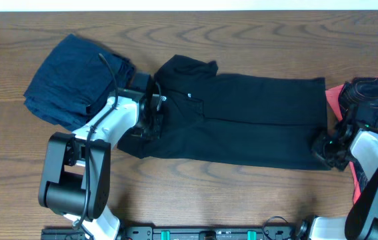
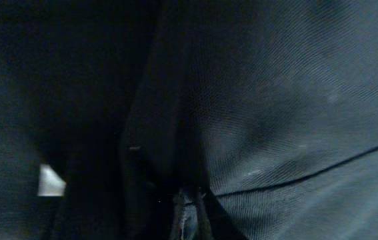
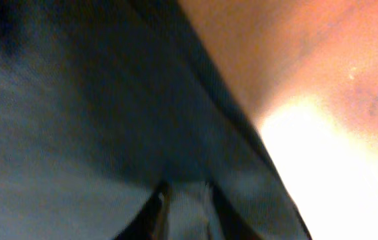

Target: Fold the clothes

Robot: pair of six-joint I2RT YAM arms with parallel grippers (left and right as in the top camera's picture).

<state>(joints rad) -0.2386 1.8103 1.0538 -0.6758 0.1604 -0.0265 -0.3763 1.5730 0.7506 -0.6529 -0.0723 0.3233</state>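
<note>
Gripping shirt (image 1: 255, 117) ends, seemingly: left gripper (image 2: 187, 203), right gripper (image 3: 185, 200).

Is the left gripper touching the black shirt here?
Touching. The left wrist view shows the left gripper shut, with a fold of the black shirt pinched between its jaws.

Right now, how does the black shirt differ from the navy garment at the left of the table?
The black shirt lies spread long across the middle of the table; the navy garment sits in a compact pile. The black shirt shows a small white chest logo; the navy garment looks plain. The left gripper is shut on the black shirt; no gripper holds the navy garment. Both are dark, soft cloth.
</note>
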